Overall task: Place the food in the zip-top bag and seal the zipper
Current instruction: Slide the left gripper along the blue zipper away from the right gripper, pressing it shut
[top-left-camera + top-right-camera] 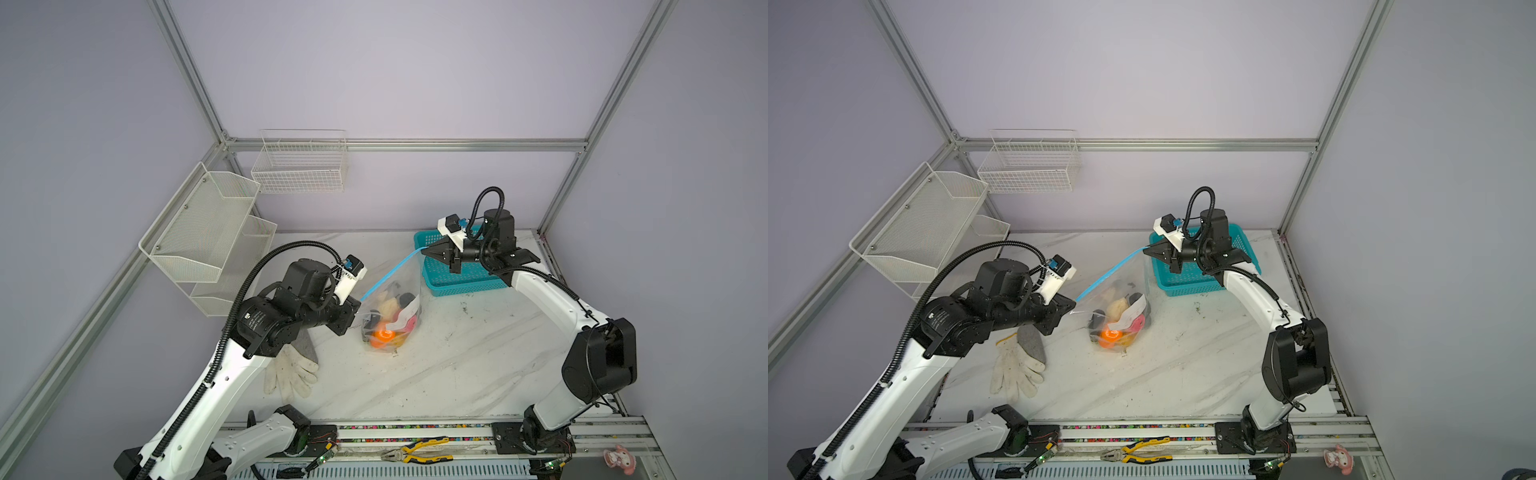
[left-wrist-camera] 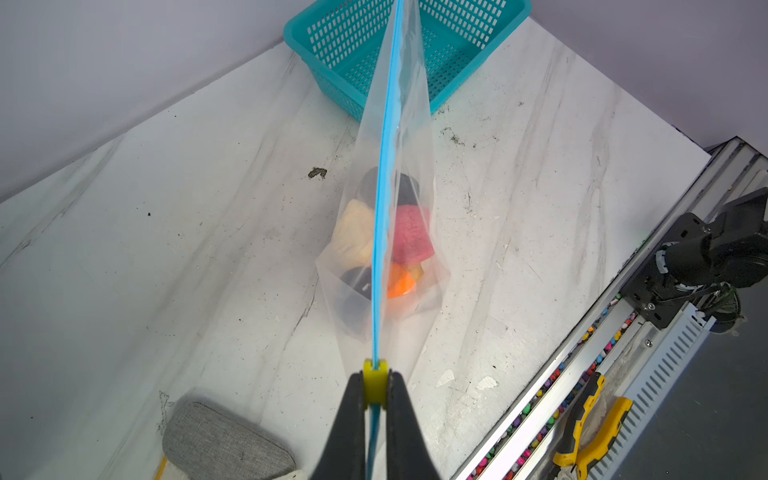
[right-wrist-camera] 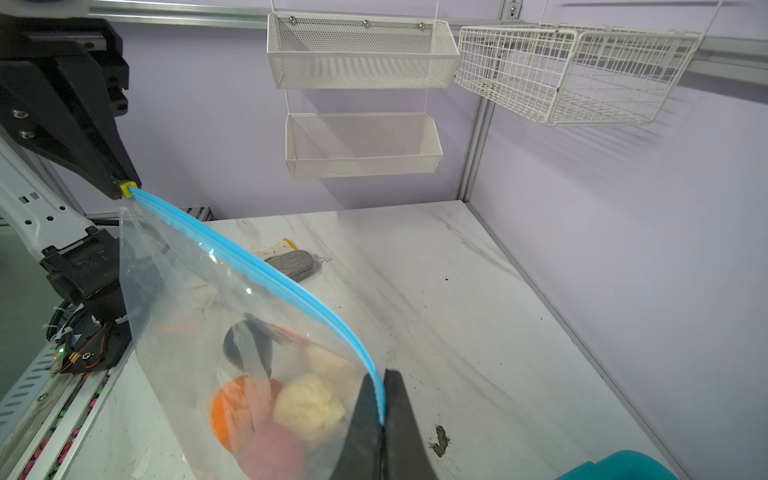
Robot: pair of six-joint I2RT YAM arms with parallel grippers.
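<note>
The clear zip-top bag (image 1: 392, 309) hangs above the marble table, stretched between both grippers. Its light-blue zipper (image 1: 390, 272) runs as one taut line from gripper to gripper. My left gripper (image 2: 375, 386) is shut on the yellow-green slider tab (image 2: 375, 380) at one end of the strip. My right gripper (image 3: 383, 399) is shut on the strip's other end, above the teal basket. The food sits at the bottom of the bag: an orange piece (image 1: 381, 336), a pink piece (image 2: 409, 241), a cream piece (image 3: 309, 405) and dark pieces (image 2: 353, 286).
A teal perforated basket (image 1: 457, 282) stands at the back right under my right gripper. A white glove (image 1: 291, 372) and a grey pouch (image 2: 220, 440) lie near my left arm. White wire shelves (image 1: 208, 232) hang on the left wall. Yellow pliers (image 1: 415, 451) and a pink doll (image 1: 619, 459) lie at the front rail.
</note>
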